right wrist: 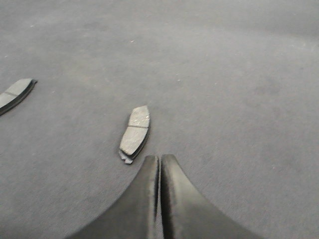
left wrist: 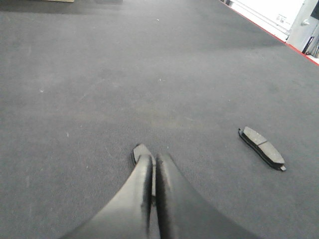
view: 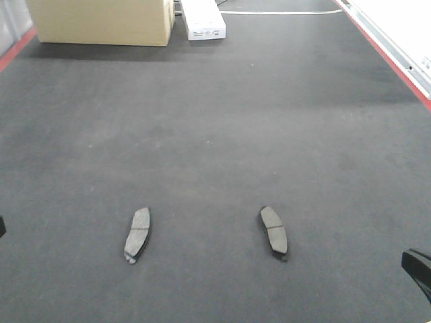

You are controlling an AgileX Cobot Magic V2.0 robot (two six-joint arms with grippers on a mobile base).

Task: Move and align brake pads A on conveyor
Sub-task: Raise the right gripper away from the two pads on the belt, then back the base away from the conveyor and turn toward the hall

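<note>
Clenched empty, the right pincer hangs over the conveyor. Just beyond its tips lies one brake pad; a second brake pad lies well to its left. Farther left, the left pincer is clenched too. Both pads are on the conveyor but splayed, so aligning seems unfinished; no others show.

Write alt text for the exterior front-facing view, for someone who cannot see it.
Two dark brake pads lie apart near the bottom of the frame on a dark grey conveyor. A cardboard box and a white box stand at its far end, and red stripes edge it.
</note>
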